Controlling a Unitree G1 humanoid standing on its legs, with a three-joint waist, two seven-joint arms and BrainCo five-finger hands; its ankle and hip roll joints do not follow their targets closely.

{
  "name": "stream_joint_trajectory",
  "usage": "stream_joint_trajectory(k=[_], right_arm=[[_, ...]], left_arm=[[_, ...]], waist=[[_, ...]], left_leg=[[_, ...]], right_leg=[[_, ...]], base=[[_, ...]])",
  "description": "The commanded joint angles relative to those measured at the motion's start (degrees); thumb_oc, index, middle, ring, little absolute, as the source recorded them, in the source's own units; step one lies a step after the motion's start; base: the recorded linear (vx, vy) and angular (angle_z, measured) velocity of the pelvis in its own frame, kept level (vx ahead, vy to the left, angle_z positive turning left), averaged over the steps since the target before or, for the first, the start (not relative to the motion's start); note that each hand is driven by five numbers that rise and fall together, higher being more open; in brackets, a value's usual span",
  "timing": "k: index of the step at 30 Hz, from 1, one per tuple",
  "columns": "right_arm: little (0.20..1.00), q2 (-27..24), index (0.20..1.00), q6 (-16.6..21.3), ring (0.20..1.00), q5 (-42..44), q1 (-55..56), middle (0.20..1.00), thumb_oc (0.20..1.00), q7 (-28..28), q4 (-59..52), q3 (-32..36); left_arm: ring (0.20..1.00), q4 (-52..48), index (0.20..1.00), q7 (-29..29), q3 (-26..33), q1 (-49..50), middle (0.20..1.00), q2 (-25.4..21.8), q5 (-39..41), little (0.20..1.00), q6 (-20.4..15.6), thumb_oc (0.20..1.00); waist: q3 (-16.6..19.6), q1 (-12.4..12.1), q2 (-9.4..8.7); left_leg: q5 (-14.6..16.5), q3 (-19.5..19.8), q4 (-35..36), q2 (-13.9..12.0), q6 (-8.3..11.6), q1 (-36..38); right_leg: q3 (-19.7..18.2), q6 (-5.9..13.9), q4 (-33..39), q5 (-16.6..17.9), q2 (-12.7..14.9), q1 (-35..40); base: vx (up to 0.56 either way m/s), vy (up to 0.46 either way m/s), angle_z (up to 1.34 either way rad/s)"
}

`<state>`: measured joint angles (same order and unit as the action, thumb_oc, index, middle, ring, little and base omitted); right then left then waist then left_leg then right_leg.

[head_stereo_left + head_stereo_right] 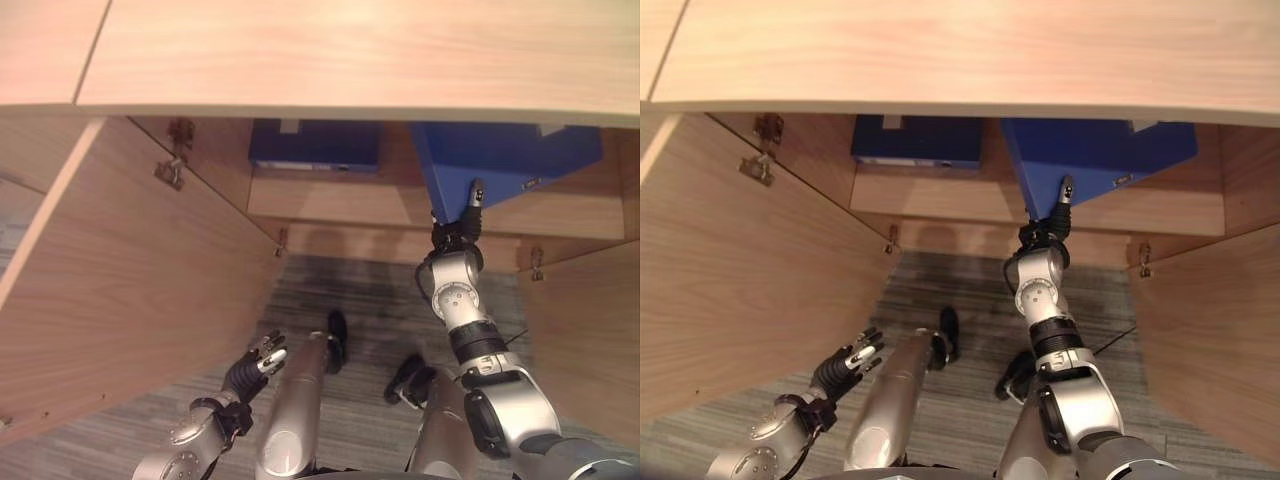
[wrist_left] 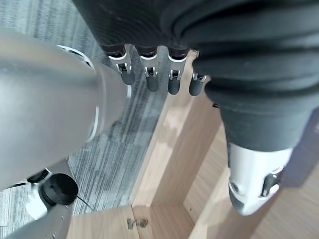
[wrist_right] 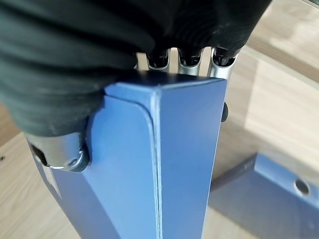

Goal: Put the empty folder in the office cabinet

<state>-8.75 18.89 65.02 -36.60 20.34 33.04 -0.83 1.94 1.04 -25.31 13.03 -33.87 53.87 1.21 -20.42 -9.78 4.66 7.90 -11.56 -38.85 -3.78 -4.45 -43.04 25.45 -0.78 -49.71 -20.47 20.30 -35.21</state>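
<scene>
The blue folder (image 1: 500,165) is in my right hand (image 1: 462,228), gripped at its near lower corner: the right wrist view shows my thumb on one face and my fingers (image 3: 192,63) wrapped behind the spine. It stands tilted at about one o'clock in the head view, its far end already under the worktop (image 1: 330,55) and over the cabinet shelf (image 1: 330,195), inside the open office cabinet (image 1: 420,245). A second blue folder (image 1: 315,145) lies flat on the same shelf toward eleven o'clock, apart from mine.

The cabinet's left door (image 1: 130,270) swings wide at nine o'clock; the right door (image 1: 590,330) stands open at four o'clock.

My left hand (image 1: 262,358) hangs low at seven o'clock over the grey carpet (image 1: 360,300), fingers relaxed and holding nothing.

The risk, as I judge it: I hold only a corner, so the folder could pivot in my grip, catch the worktop's edge above, or tip sideways when released because it leans. Pushing too far left could knock the other folder.
</scene>
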Motion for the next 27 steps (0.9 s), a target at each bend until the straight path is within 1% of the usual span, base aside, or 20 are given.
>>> stream_joint_trajectory(k=[1,2,3,4,9,14,19,20,22,23,27], right_arm=[[0.2,-3.3,0.2,4.6,0.2,-0.6,-3.0,0.2,0.2,-1.5,-7.7,0.9],[0.2,-4.3,0.2,4.6,0.2,-0.8,-4.0,0.2,0.2,-1.5,-7.3,0.9],[0.2,-6.5,0.2,4.6,0.2,-0.9,-6.5,0.2,0.2,-1.2,-5.8,1.1],[0.2,-6.6,0.2,4.6,0.2,-0.8,-6.8,0.2,0.2,-1.3,-5.6,1.1],[0.2,-13.0,0.2,4.1,0.2,0.6,-17.2,0.2,0.2,-1.0,1.9,-0.2],[0.2,-16.2,0.2,3.3,0.2,3.0,-25.4,0.2,0.2,-1.2,9.7,-2.2],[0.2,-19.4,0.2,1.2,0.2,5.2,-34.5,0.2,0.2,-0.9,20.7,-4.7],[0.2,-19.4,0.2,1.2,0.2,5.2,-34.5,0.2,0.2,-0.9,20.7,-4.7],[0.2,-21.3,0.2,0.5,0.2,6.6,-38.9,0.2,0.2,-1.1,25.7,-5.4],[0.2,-22.0,0.2,0.7,0.2,7.6,-40.8,0.2,0.2,-0.1,28.6,-5.2],[0.2,-21.5,0.2,1.1,0.2,9.5,-42.9,0.2,0.2,1.6,32.1,-3.9]], left_arm=[[1.0,-5.2,1.0,0.2,-0.8,2.2,1.0,-1.3,1.8,1.0,-2.5,1.0],[1.0,-5.1,1.0,0.2,-0.7,2.4,1.0,-1.4,1.7,1.0,-2.5,1.0],[1.0,-4.9,1.0,0.1,-0.5,3.2,1.0,-1.7,1.5,1.0,-2.4,1.0],[1.0,-4.9,1.0,0.1,-0.4,3.1,1.0,-1.7,1.5,1.0,-2.4,1.0],[1.0,-5.1,1.0,0.1,-0.2,4.5,1.0,-3.5,1.9,1.0,-1.8,1.0],[1.0,-4.9,1.0,-0.6,-0.3,4.1,1.0,-4.8,2.5,1.0,-1.5,1.0],[1.0,-4.5,1.0,-1.5,0.3,3.7,1.0,-5.9,3.0,1.0,-1.6,1.0],[1.0,-4.5,1.0,-1.5,0.3,3.7,1.0,-5.9,3.0,1.0,-1.6,1.0],[1.0,-4.8,1.0,-1.6,0.8,4.1,1.0,-6.5,3.4,1.0,-1.5,1.0],[1.0,-4.9,1.0,-2.0,0.7,4.1,1.0,-7.0,3.5,1.0,-1.5,1.0],[1.0,-5.1,1.0,-2.8,0.0,3.2,1.0,-7.7,3.6,1.0,-1.5,1.0]], waist=[[2.7,-0.5,0.09],[3.1,-0.7,0.03],[3.7,-1.2,-0.01],[3.8,-1.2,-0.03],[4.5,-2.7,-0.36],[4.9,-3.6,-0.45],[5.1,-4.4,-0.49],[5.1,-4.4,-0.49],[5.1,-5.0,-0.62],[5.2,-5.2,-0.7],[5.0,-5.3,-0.68]], left_leg=[[10.2,2.7,-10.3,-2.1,-1.36,-1.6],[10.5,2.9,-11.2,-2.1,-1.42,-2.7],[10.9,3.5,-12.3,-1.9,-1.5,-4.2],[11.0,3.5,-12.4,-1.9,-1.49,-4.5],[11.6,4.2,-14.3,-1.5,-1.4,-7.1],[12.0,4.6,-15.4,-1.3,-1.37,-8.5],[11.9,4.9,-15.0,-0.8,-1.28,-9.1],[11.9,4.9,-15.0,-0.8,-1.28,-9.1],[11.7,5.0,-14.5,-0.6,-0.97,-9.1],[11.6,5.1,-14.3,-0.5,-0.78,-9.1],[11.5,5.3,-14.1,-0.3,-0.63,-9.1]], right_leg=[[-4.7,-0.01,2.0,0.5,-1.3,-0.3],[-4.9,-0.37,0.8,-0.4,-1.1,-1.5],[-5.3,-1.12,-1.2,-1.7,-0.6,-3.0],[-5.3,-1.16,-1.4,-1.9,-0.6,-3.2],[-6.0,-2.42,-4.4,-4.0,0.1,-5.8],[-6.4,-3.13,-6.0,-4.8,0.3,-7.4],[-6.3,-3.32,-6.0,-5.0,0.2,-7.7],[-6.3,-3.32,-6.0,-5.0,0.2,-7.7],[-6.1,-3.16,-5.6,-4.9,0.1,-7.4],[-6.0,-2.98,-5.4,-4.8,0.2,-7.3],[-5.9,-2.82,-5.1,-4.6,0.0,-7.0]], base=[[0.05,-0.073,0.21],[0.06,-0.079,0.25],[0.04,-0.051,0.2],[0.04,-0.051,0.14],[0.02,-0.03,0.1],[0.0,-0.006,0.05],[-0.01,0.001,0.02],[0.0,0.0,0.0],[0.0,0.0,0.0],[0.01,-0.011,0.04],[0.0,-0.006,0.04]])
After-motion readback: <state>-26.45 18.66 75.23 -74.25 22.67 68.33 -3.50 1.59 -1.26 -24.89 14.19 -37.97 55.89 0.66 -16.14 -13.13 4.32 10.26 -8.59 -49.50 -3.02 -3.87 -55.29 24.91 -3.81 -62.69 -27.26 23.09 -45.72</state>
